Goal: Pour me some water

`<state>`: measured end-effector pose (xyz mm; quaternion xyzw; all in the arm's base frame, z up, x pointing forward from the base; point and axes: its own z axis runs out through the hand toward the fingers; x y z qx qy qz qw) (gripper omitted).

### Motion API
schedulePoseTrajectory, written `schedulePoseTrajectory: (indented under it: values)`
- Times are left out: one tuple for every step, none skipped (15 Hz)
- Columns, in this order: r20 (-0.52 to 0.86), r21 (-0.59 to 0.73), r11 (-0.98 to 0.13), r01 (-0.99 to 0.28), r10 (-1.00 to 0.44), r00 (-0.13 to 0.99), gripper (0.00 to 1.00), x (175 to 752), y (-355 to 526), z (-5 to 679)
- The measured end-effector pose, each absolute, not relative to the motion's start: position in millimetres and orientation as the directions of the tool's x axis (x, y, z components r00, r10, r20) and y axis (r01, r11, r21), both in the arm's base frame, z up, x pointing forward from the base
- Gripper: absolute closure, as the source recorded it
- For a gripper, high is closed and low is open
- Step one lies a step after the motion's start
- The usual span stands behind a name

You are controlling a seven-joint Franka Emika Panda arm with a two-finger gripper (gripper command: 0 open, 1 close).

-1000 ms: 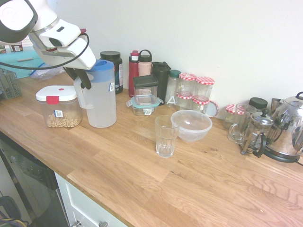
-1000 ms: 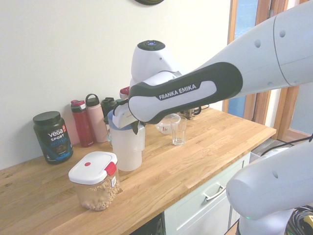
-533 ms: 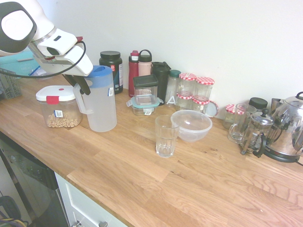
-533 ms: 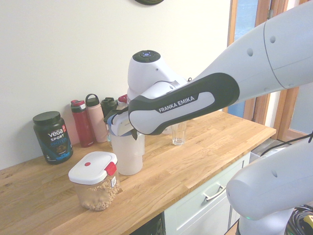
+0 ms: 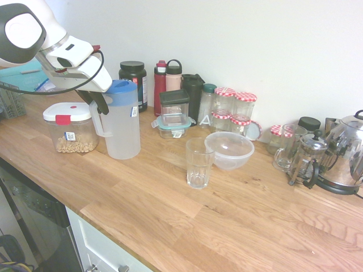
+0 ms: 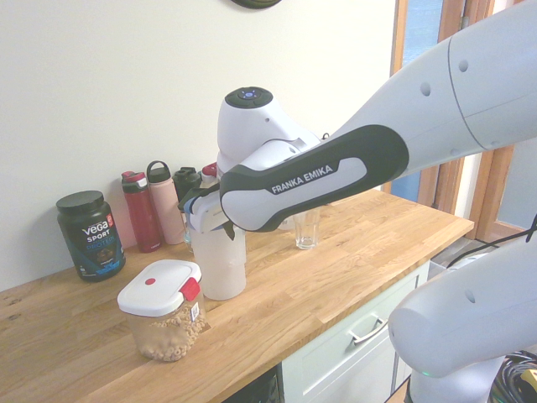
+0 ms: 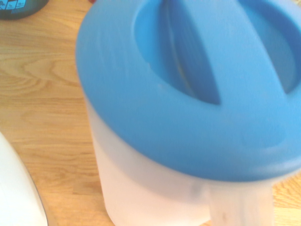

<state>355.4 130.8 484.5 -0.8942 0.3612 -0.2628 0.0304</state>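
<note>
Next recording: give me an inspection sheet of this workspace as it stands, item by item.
Surface: wooden countertop, dry as far as visible.
Job's things: jug with blue lid upright on the counter; drinking glass upright, looks empty.
Clutter: lidded food container, black tub, bottles, jars, clear bowl, French press, kettle.
Grippers: gripper at the jug's handle; grip unclear.
Cables: black cable on the wrist.
Surroundings: white wall, cabinet drawers below.
</note>
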Motion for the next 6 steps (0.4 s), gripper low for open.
schedulePoseTrajectory:
  values:
    - [0.447, -0.25, -0.734, -0.632, -0.666, 0.597, 0.0, 356.0, 129.0, 486.6]
    - [0.445, -0.255, -0.729, -0.635, -0.671, 0.593, 0.0, 356.1, 127.1, 490.2]
    - [0.44, -0.257, -0.725, -0.639, -0.676, 0.59, 0.0, 354.9, 125.9, 496.1]
    - [0.431, -0.254, -0.72, -0.646, -0.682, 0.591, 0.0, 350.8, 124.6, 504.3]
    - [0.406, -0.244, -0.717, -0.653, -0.687, 0.603, 0.0, 341.9, 123.2, 514.7]
    - [0.37, -0.236, -0.722, -0.651, -0.686, 0.626, 0.0, 328.1, 121.5, 527.6]
